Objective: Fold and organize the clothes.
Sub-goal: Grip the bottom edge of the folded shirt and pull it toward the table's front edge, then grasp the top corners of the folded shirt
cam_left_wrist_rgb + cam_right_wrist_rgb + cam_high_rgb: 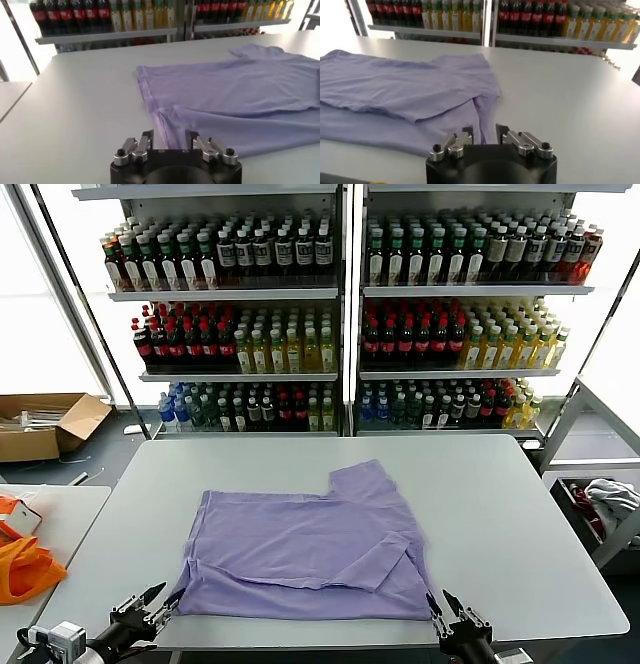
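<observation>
The lavender-purple T-shirt (310,549) lies partly folded on the grey table (500,514), one sleeve turned in over its right side; no printed graphic shows. My left gripper (155,602) is open at the shirt's near left corner. In the left wrist view the shirt (230,95) has its near edge between the spread fingers of the left gripper (169,137). My right gripper (445,606) is open at the shirt's near right corner. In the right wrist view the shirt's (400,90) corner lies between the fingers of the right gripper (485,131).
Shelves of bottles (345,314) stand behind the table. Bright orange fabric (20,569) lies on a side table at the left, and a cardboard box (40,424) sits on the floor beyond it. A grey-white cloth bundle (615,499) lies in a rack at the right.
</observation>
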`<state>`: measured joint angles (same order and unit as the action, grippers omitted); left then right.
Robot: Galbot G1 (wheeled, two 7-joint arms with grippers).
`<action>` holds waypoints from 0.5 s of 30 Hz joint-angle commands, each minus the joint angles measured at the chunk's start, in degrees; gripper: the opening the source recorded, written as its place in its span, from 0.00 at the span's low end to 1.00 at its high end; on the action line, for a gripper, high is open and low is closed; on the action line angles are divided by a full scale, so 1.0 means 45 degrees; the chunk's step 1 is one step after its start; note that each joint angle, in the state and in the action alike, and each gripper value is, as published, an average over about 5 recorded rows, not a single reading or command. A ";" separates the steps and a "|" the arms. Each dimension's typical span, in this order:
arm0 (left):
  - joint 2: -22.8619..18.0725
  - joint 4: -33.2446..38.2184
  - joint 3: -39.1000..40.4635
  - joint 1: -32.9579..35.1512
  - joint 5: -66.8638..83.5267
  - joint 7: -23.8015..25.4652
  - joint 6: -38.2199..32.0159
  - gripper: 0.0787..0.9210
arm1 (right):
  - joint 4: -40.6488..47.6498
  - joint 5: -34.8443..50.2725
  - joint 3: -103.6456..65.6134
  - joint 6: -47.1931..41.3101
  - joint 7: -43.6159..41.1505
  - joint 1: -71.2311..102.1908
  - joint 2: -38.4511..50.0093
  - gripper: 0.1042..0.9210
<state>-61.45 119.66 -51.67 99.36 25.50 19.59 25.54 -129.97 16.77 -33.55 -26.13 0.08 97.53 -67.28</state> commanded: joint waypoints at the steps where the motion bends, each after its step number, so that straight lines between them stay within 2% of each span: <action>1: 0.1548 -0.1114 0.0095 -0.2462 0.0691 0.0145 -0.0083 0.60 | 0.1900 0.0612 -0.0208 -0.1464 -0.1598 -0.5114 0.0472 0.59; 9: 0.2610 -0.4828 0.2844 -0.6518 0.0794 0.0415 -0.0405 0.85 | 0.7628 0.0434 0.2652 -0.1328 -0.2197 -1.1006 0.0002 0.85; 15: 0.2746 -0.7005 0.4664 -0.8845 0.0715 0.0608 -0.0504 0.88 | 1.0580 0.0442 0.4000 -0.1470 -0.2941 -1.3174 -0.0357 0.88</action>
<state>-52.88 105.80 -43.72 80.22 28.12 21.32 23.88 -104.25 18.46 -24.32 -31.13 -8.55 60.93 -68.09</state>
